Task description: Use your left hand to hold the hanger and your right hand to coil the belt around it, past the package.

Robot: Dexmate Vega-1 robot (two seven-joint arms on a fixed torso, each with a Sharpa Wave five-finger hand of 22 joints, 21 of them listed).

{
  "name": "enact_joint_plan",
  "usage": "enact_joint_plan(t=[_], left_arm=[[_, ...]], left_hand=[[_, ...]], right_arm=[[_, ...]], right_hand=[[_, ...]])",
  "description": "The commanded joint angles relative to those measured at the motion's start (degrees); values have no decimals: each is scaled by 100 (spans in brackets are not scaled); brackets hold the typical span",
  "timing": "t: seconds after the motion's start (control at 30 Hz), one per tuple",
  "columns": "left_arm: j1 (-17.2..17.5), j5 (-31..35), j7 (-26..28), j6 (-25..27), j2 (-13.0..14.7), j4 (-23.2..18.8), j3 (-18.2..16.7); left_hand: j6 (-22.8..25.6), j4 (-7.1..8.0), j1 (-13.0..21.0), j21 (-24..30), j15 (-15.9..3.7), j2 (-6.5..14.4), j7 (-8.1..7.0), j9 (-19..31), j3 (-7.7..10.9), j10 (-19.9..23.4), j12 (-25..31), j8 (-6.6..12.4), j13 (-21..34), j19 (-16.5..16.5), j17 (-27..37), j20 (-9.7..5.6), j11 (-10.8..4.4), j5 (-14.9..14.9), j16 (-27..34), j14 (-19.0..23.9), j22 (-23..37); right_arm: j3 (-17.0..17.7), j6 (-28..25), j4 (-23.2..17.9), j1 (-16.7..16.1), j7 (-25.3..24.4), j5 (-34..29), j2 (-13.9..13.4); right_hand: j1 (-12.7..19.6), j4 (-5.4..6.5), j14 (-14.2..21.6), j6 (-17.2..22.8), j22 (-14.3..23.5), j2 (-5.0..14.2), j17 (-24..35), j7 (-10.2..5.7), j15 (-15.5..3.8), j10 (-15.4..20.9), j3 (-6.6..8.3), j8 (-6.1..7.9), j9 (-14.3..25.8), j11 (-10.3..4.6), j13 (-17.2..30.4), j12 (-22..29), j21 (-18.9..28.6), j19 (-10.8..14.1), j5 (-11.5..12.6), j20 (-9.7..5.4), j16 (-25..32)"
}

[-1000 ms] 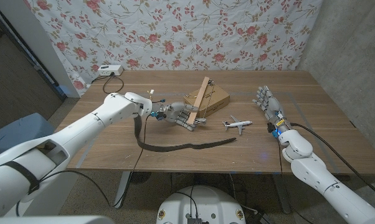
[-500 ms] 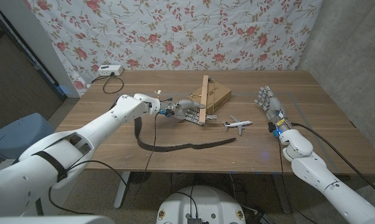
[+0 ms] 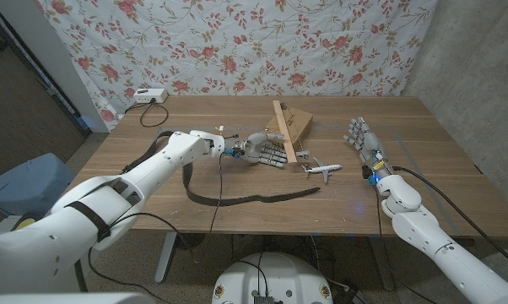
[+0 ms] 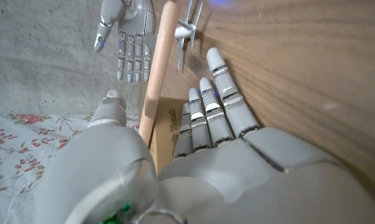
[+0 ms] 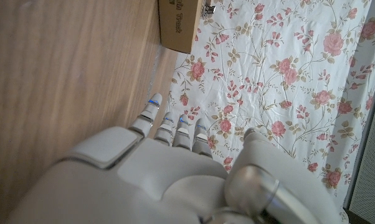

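Note:
My left hand holds the wooden hanger at mid-table, its bar slanting over the near edge of the cardboard package. In the left wrist view the bar runs between the thumb and the outstretched fingers of that hand, with the package behind it. The dark belt lies loose on the table, curving from under my left forearm towards the right. My right hand stands apart at the right, fingers spread, holding nothing; it also shows in the left wrist view and in its own.
A small toy airplane sits on the table between the hanger and my right hand. A white power strip with a cable lies at the back left. A flowered cloth hangs behind the table.
My left hand has carried the hanger to the right, up to the package, and the bar has tilted the other way. The belt and the right hand have stayed put.

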Motion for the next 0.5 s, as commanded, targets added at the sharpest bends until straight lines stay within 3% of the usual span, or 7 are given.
enact_joint_plan(t=[0.03, 0.1, 0.37, 0.5], left_arm=[[68, -227, -491, 196, -177, 314, -27], [84, -282, -539, 196, -229, 387, -57], [521, -669, 54, 47, -313, 23, -504], [860, -983, 788, 65, -394, -334, -853]], left_hand=[[-95, -86, 163, -19, -83, 27, 84, 31, 44, 108, 98, 46, 4, -200, -8, 225, -38, 23, 83, 69, 3], [-72, -81, 161, -20, -92, 31, 51, 32, 44, 174, 127, 67, 4, -194, -8, 231, -48, 21, 101, 102, 3], [247, -49, 176, -48, -141, 143, 30, 35, 90, 327, 194, 196, -2, -203, -2, 252, -177, 15, 132, 140, 0], [438, -56, 276, -52, -217, 314, 42, 36, 194, 529, 269, 242, -9, -169, -2, 251, -281, 7, 199, 332, -2]], right_arm=[[-23, 88, 94, 46, 76, 12, 34], [-13, 114, 78, 26, 69, 7, 29], [21, 192, 67, -34, 55, 20, 36], [40, 223, 65, -70, 60, 39, 35]], right_hand=[[19, -27, 57, 39, 27, -37, 23, -7, 25, 55, 26, 29, 24, 19, 17, 28, -29, 42, 40, 15, 28], [19, -28, 60, 40, 27, -37, 23, -8, 24, 53, 26, 29, 24, 15, 17, 27, -31, 44, 40, 16, 29], [16, -32, 70, 44, 28, -36, 23, -7, 24, 59, 28, 30, 24, 18, 17, 27, -40, 48, 39, 17, 29], [15, -34, 71, 46, 28, -37, 23, -8, 30, 61, 28, 31, 24, 12, 17, 26, -44, 51, 39, 20, 28]])
